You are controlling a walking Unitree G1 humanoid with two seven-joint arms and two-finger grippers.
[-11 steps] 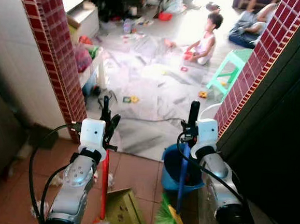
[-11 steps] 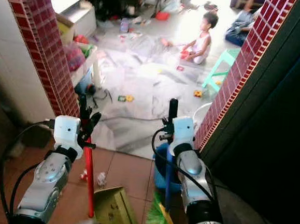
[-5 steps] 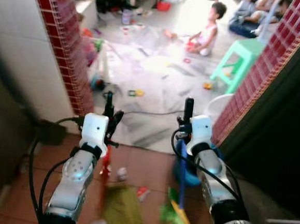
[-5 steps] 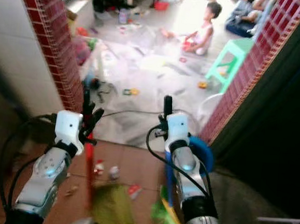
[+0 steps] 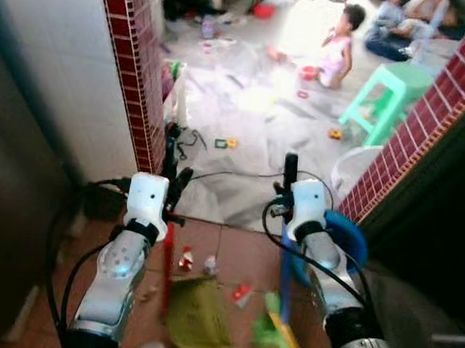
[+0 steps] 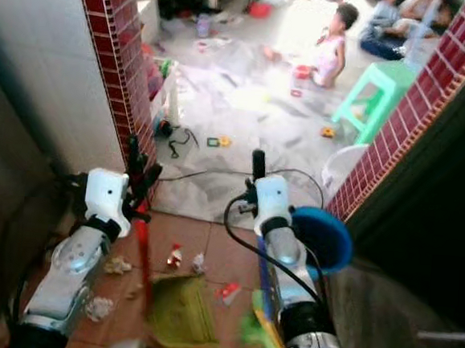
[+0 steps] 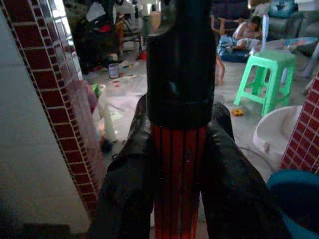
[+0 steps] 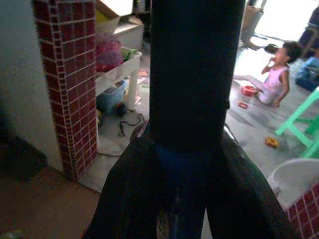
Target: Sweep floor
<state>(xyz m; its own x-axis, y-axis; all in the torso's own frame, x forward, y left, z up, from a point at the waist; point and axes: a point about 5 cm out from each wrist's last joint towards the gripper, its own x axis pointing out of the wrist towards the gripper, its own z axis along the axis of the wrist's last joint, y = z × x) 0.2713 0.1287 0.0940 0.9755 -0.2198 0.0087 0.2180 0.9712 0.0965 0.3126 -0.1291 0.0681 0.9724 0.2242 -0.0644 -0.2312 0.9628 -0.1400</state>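
My left gripper [image 5: 172, 168] is shut on the red handle [image 5: 166, 265] of an olive dustpan [image 5: 197, 316] that rests on the brown tile floor in front of me. My right gripper [image 5: 290, 172] is shut on the blue handle [image 5: 286, 276] of a broom with green bristles [image 5: 271, 344]. In the left wrist view both fingers [image 7: 124, 199] clamp the red handle [image 7: 178, 189] just under its black cap. Small scraps of litter [image 5: 186, 260] and a red scrap [image 5: 242, 292] lie on the tiles just beyond the dustpan.
A red brick pillar [image 5: 135, 78] stands on the left and a brick wall [image 5: 429, 133] on the right. A blue bucket [image 5: 346, 235] sits by my right arm. Beyond lie a white basin [image 5: 360, 169], a green stool [image 5: 387, 101], a floor cable [image 5: 240, 175], toys and a seated child [image 5: 339, 49].
The whole view has shifted, so the camera moved: the left pillar sits further right in view and floor litter still shows by the dustpan. Both grippers keep their hold on the handles.
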